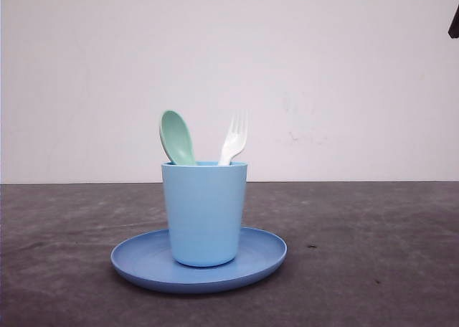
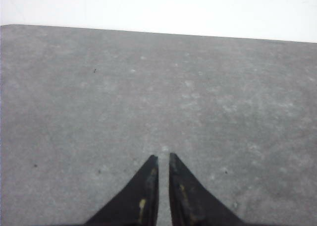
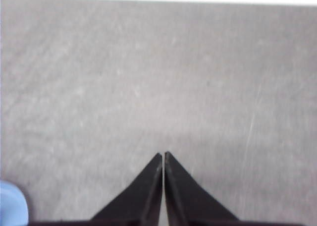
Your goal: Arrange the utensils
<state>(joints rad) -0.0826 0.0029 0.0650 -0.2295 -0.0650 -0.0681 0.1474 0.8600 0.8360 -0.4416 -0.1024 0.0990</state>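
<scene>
Standing upright in the light blue cup (image 1: 204,212), the mint-green spoon (image 1: 176,137) and the white fork (image 1: 234,138) had their working ends up and their handles hidden down inside. The front view alone gave this arrangement: the cup sat in the middle of the round blue plate (image 1: 262,259), which lay on the dark grey table (image 1: 373,255) before a plain pale wall (image 1: 229,69). The spoon's bowl rose above the rim on the left side of the cup, its long axis leaning slightly leftward, the bowl turned partly side-on to the camera. The fork rose on the right side, its long axis tilted a little to the right, four tines pointing up. The two heads were apart and not touching above the rim.

The left wrist view gave what the front view did not: the left gripper (image 2: 163,156), its dark fingers drawn nearly together with a thin slit between the tips and nothing held, over bare table. The right wrist view showed the right gripper (image 3: 163,154) likewise pressed closed and empty above the table, with a sliver of light blue at the picture's corner; whether that was plate or cup could not be told. No brand, label or writing could be read on any object.
</scene>
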